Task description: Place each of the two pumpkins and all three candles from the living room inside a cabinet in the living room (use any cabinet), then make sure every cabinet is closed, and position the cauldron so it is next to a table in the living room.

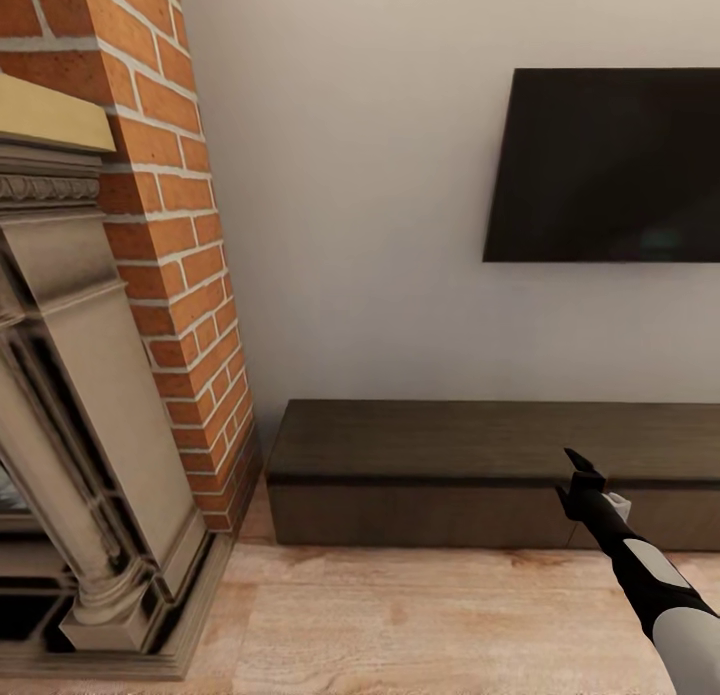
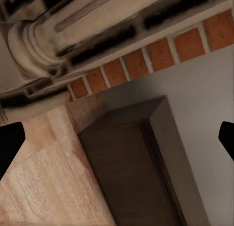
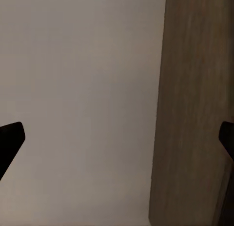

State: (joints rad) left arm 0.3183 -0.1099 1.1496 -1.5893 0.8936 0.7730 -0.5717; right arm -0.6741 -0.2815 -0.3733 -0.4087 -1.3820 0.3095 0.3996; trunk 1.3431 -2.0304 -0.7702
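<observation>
Ahead at twelve o'clock, the cabinet [image 1: 480,465] lies low along the wall, its flat handleless fronts all shut, so whatever it holds is hidden. I judge the wood stiff, heavy and slick, best hooked at a drawer's top edge. My right claw [image 1: 580,480] hovers before it, fingers apart and empty; my left claw [image 2: 117,138] likewise.

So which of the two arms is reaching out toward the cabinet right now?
The right gripper: in the head view it hangs, jaws apart, in front of the low dark cabinet, just under its top edge. The left gripper looks at the cabinet's end by the fireplace.
</observation>
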